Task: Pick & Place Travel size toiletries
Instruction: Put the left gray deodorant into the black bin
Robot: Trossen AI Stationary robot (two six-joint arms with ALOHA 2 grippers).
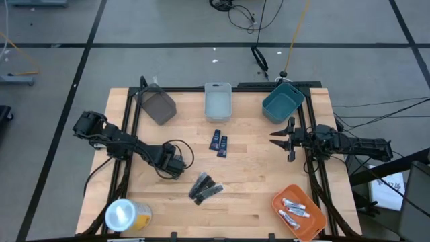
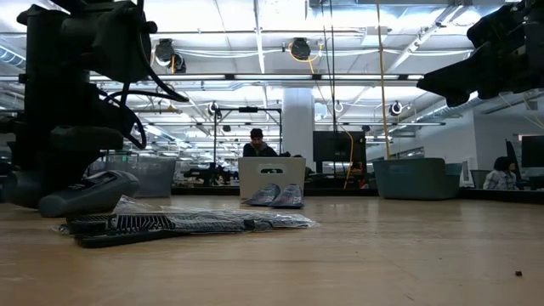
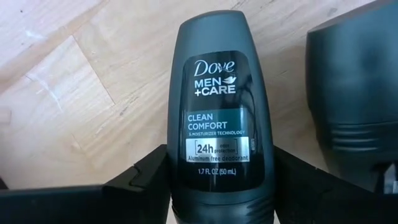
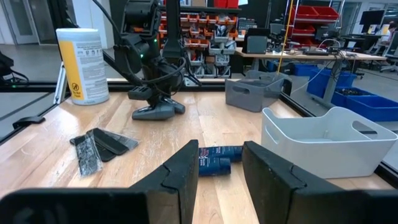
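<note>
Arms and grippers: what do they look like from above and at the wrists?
Both arms are dark, jointed links. A black cable loops beside the left gripper. The right gripper has two thin pointed fingers. In the wrist views, the fingers are matte black, blocky, with angular stepped edges.

Light is even and fairly bright over the worktop [image 1: 248,181] in the high view, coming from above; shadows under the arms and bins are soft and short. In the low view, rows of ceiling lamps [image 2: 299,48] glare white against the room, while the near arm shows as a dark silhouette and the worktop's front edge is soft and out of focus. The left wrist view is sharp on the deodorant bottle [image 3: 217,106], its label readable, with a faint sheen along the bottle's shoulder; the wood beside it looks slightly washed out. In the right wrist view the near fingers [image 4: 273,171] are sharp and the far room is clear, with lines bending a little toward the edges.
</note>
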